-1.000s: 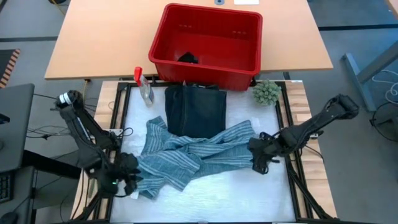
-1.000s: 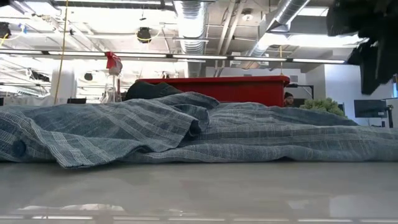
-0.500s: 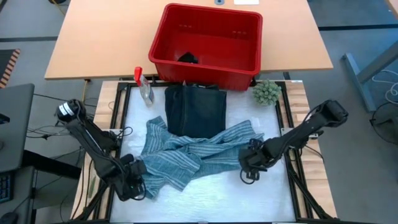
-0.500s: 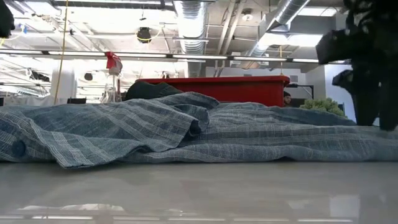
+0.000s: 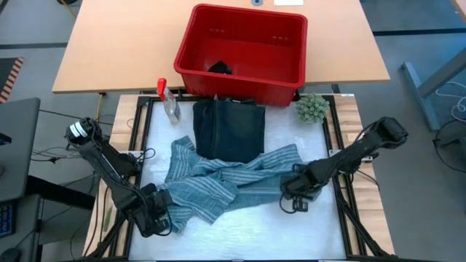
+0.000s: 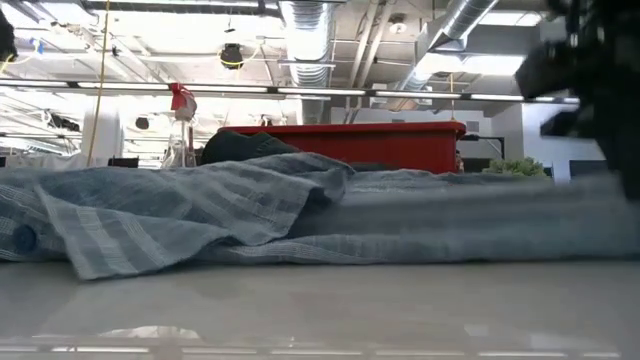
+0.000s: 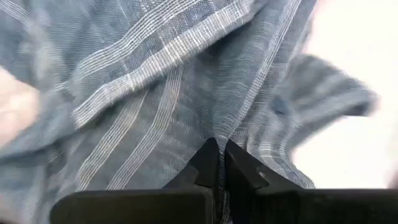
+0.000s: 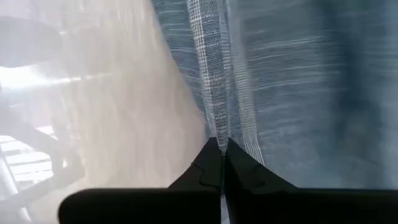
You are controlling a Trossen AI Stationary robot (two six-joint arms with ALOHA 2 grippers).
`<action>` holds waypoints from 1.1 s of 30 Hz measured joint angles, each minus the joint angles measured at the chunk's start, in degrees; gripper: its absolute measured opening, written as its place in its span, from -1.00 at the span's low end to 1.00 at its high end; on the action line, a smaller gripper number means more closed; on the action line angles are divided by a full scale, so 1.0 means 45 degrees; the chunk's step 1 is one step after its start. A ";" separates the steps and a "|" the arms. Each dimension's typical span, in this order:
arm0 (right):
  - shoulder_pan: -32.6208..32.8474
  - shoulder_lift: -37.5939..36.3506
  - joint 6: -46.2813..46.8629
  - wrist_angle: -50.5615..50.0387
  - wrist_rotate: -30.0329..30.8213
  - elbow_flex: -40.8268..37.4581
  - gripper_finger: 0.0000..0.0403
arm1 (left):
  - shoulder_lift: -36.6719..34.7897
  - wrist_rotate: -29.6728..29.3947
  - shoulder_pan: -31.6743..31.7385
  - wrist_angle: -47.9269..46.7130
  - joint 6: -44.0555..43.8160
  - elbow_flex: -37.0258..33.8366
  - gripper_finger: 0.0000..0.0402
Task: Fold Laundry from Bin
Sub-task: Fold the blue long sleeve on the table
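Note:
A grey-blue striped shirt (image 5: 218, 182) lies crumpled across the white table (image 5: 247, 233); the low view shows the shirt (image 6: 230, 210) as a low heap. My left gripper (image 5: 163, 209) is shut on its near-left part. My right gripper (image 5: 291, 191) is shut on its right end. A folded dark navy garment (image 5: 228, 129) lies flat behind the shirt. The red bin (image 5: 242, 51) stands at the far side with a black garment (image 5: 220, 68) inside. My left gripper pinches a fold of the shirt's striped cloth (image 7: 214, 134) between its two shut fingers, at the shirt's near-left part. It comes in low from the table's left. The cloth around it lies slack on the table. My right gripper pinches a hemmed edge of the shirt (image 8: 216, 127) between its two shut fingers, at the shirt's right end. It comes in low from the table's right. The edge runs straight away from the fingertips.
A clear spray bottle with a red top (image 5: 169, 100) stands at the far left of the white table. A fuzzy green ball (image 5: 312, 108) sits at the far right beside the bin. Bare table surface (image 5: 255, 225) lies near the front edge.
My left gripper has come down onto the shirt's near-left part. My right gripper has gone toward the table's left and near edge onto the shirt's right end. In the low view the shirt's left part has shifted and its right part is blurred.

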 joint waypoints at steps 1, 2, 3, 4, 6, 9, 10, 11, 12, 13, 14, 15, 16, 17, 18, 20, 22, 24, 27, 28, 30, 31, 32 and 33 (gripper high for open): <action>-0.0002 -0.0378 0.0005 -0.0608 0.0007 0.0313 -0.87 | -0.0238 -0.0016 -0.0001 -0.0399 0.0040 0.0272 -0.99; -0.0005 -0.0757 -0.0001 -0.1203 0.0010 0.0678 -0.88 | -0.0527 -0.0093 0.0000 -0.0912 0.0169 0.0602 -0.99; -0.0009 -0.1157 -0.0031 -0.1707 0.0010 0.1102 -0.90 | -0.0827 -0.0220 -0.0006 -0.1520 0.0310 0.0998 -1.00; -0.0009 -0.1586 -0.0143 -0.2144 -0.0012 0.1521 -0.90 | -0.1132 -0.0382 -0.0003 -0.2166 0.0480 0.1443 -1.00; -0.0004 -0.2381 -0.0259 -0.2909 -0.0350 0.2412 -0.90 | -0.1723 -0.0751 -0.0004 -0.3165 0.1058 0.2403 -1.00; 0.0000 -0.3445 -0.0109 -0.3842 -0.0544 0.3722 -0.90 | -0.2411 -0.1427 -0.0008 -0.4703 0.1536 0.3913 -1.00; -0.0002 -0.3747 0.0028 -0.4144 -0.0442 0.4084 -0.90 | -0.2552 -0.1687 -0.0008 -0.5239 0.1618 0.4363 -1.00; -0.0005 -0.4018 0.0133 -0.4424 -0.0243 0.4425 -0.90 | -0.2658 -0.1920 0.0000 -0.5737 0.1751 0.4791 -1.00; -0.0028 -0.4257 0.0185 -0.4655 -0.0030 0.4736 -0.90 | -0.2736 -0.2164 0.0018 -0.6242 0.1950 0.5227 -1.00; -0.0102 -0.4460 0.0140 -0.4804 0.0143 0.5027 -0.90 | -0.2789 -0.2451 0.0073 -0.6809 0.2179 0.5646 -1.00; -0.0222 -0.4643 -0.0024 -0.4974 0.0360 0.5320 -0.90 | -0.2823 -0.2830 0.0148 -0.7485 0.2366 0.6049 -1.00; -0.0392 -0.4793 -0.0330 -0.5187 0.0644 0.5596 -0.90 | -0.2834 -0.3269 0.0255 -0.8282 0.2514 0.6457 -1.00; -0.0617 -0.4908 -0.0702 -0.5479 0.0988 0.5878 -0.90 | -0.2836 -0.3744 0.0411 -0.9135 0.2656 0.6858 -1.00; -0.0920 -0.4983 -0.1148 -0.5799 0.1375 0.6189 -0.90 | -0.2829 -0.4143 0.0613 -0.9884 0.2834 0.7255 -1.00; -0.1280 -0.5013 -0.1674 -0.6103 0.1775 0.6468 -0.90 | -0.2865 -0.4554 0.0875 -1.0101 0.3142 0.7534 -1.00; -0.2139 -0.5000 -0.2875 -0.6691 0.2551 0.7065 -0.90 | -0.3296 -0.5428 0.1659 -0.9775 0.4934 0.7668 -1.00; -0.3115 -0.4842 -0.4265 -0.7031 0.3313 0.7677 -0.90 | -0.3672 -0.6283 0.2574 -0.9990 0.5620 0.7834 -1.00; -0.4102 -0.4615 -0.5578 -0.7074 0.4005 0.8328 -0.90 | -0.4031 -0.7179 0.3632 -0.9978 0.6806 0.7945 -1.00; -0.5197 -0.4208 -0.6566 -0.7105 0.3777 0.9178 -0.90 | -0.4268 -0.7852 0.4710 -0.9396 0.8293 0.8294 -1.00; -0.5331 -0.4091 -0.6582 -0.7177 0.3434 0.9340 -0.90 | -0.4297 -0.7813 0.4869 -0.9345 0.8621 0.8438 -1.00; -0.5241 -0.3972 -0.6351 -0.7347 0.2479 0.9406 -0.90 | -0.4316 -0.7344 0.4919 -0.9132 0.9160 0.8761 -1.00; -0.5037 -0.3927 -0.6085 -0.7381 0.2071 0.9375 -0.90 | -0.4305 -0.6875 0.4863 -0.8951 0.9264 0.8893 -1.00; -0.4739 -0.3896 -0.5699 -0.7369 0.1669 0.9295 -0.90 | -0.4265 -0.6216 0.4762 -0.8757 0.9298 0.8976 -1.00; -0.4337 -0.3887 -0.5224 -0.7300 0.1368 0.9143 -0.90 | -0.4226 -0.5352 0.4636 -0.8502 0.9289 0.9009 -1.00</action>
